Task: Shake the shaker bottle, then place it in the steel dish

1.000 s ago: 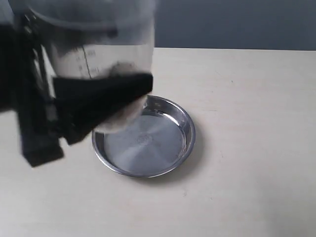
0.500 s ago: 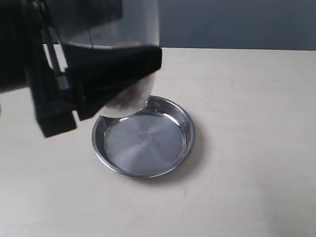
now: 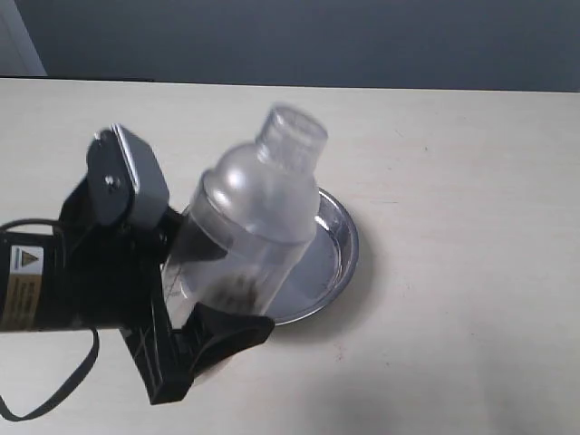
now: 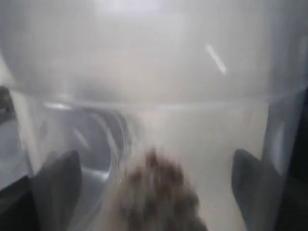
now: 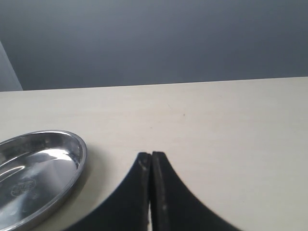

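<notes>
Left pincer clamping shaker bottle, now dropping tilted over steel dish | shake continuing | right pincer resting together

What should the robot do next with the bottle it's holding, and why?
Probably tip the shaker bottle upright and bring it over the middle of the steel dish. The left claw grips it tilted, and it hangs over the dish's edge rather than its centre.

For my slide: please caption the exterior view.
Left gripper holds the shaker bottle tilted; the steel dish lies empty.
</notes>
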### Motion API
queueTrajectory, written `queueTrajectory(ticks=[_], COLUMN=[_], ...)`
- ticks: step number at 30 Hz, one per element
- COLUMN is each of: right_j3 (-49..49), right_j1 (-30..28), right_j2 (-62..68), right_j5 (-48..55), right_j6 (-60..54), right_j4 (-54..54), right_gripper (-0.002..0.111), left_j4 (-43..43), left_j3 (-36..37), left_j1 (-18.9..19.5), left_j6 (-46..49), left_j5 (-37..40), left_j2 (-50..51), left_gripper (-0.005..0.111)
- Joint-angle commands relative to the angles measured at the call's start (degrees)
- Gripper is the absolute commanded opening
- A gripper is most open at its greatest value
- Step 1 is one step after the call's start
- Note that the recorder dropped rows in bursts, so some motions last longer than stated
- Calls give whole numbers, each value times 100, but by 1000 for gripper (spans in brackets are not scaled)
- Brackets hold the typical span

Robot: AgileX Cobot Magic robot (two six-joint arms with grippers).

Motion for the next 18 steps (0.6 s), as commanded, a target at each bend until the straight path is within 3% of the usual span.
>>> queueTrajectory(ticks=[1,3,5,8,10,12,15,18], right_j3=[7,7,7,7,7,7,7,7], right_j1=[-24,-24,-24,-24,-24,-24,-24,-24], right_j2=[-25,-25,-25,-25,-25,-25,-25,-25], right_j5=[-64,-64,-64,-64,-64,-64,-64,-77], right_j6=[0,0,0,0,0,0,0,0], right_j4=[22,22,22,22,22,22,22,22], right_gripper=[-1,-1,-1,-1,-1,-1,-1,-1], left_j4=[-95,-95,-75,-57,-583,-1069,-756,-445], left_j3=[-1044,-1640,-1699,-885,-135,122,-512,-1548], left_j1=[0,0,0,0,0,0,0,0], left_j6=[48,70,83,95,272,369,823,235], left_j5=[-581,-702,-801,-803,-138,267,-44,222], left_j2=[-513,-814,-1004,-895,-601,-427,-688,-1143], left_gripper=[0,0,0,0,0,0,0,0])
